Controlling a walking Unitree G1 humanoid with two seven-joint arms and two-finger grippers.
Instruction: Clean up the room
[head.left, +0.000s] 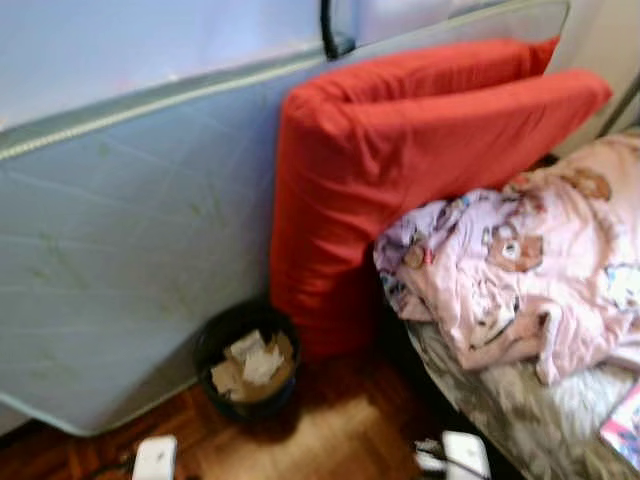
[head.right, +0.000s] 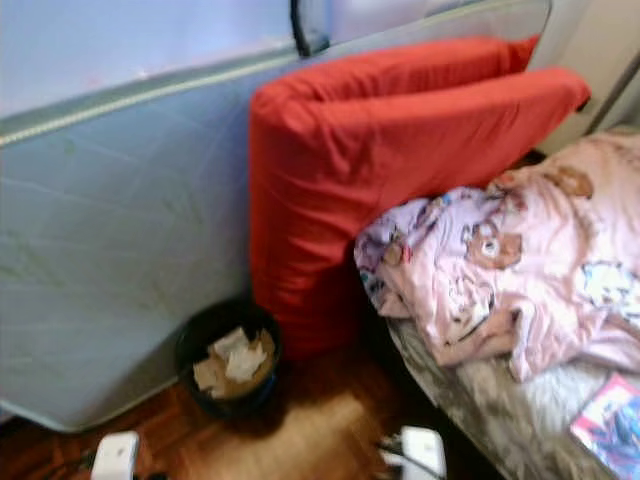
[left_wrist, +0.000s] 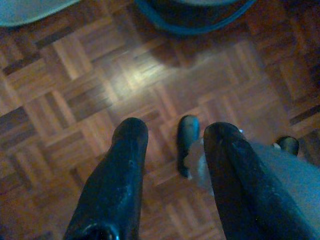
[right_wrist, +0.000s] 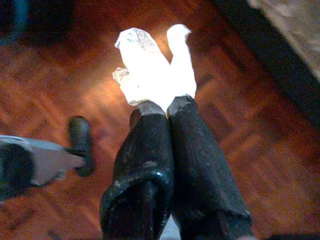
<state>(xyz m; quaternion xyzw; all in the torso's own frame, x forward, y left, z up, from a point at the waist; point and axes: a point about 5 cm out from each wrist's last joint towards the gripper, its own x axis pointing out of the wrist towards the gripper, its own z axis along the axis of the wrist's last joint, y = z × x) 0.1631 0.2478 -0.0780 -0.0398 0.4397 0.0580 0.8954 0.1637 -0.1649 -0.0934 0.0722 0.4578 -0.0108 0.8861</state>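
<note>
A bedroom: bed (head.left: 520, 410), rumpled duvet (head.left: 530, 270), propped mattress (head.left: 120, 250).

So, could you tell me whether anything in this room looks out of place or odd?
Yes. A mattress stands on edge, and a folded red cushion leans upright against it rather than lying flat. A pink blanket is bunched at the bed's edge. The right gripper pinches crumpled white paper above the floor.

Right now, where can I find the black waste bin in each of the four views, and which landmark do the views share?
Left eye view: black waste bin low, left of centre, between the grey mattress and the red cushion.
Right eye view: same spot, slightly further left.
Left wrist view: probably the dark round rim beyond the left gripper.
Right wrist view: probably the dark shape at the top-left corner.
Shared landmark: parquet floor.
</note>
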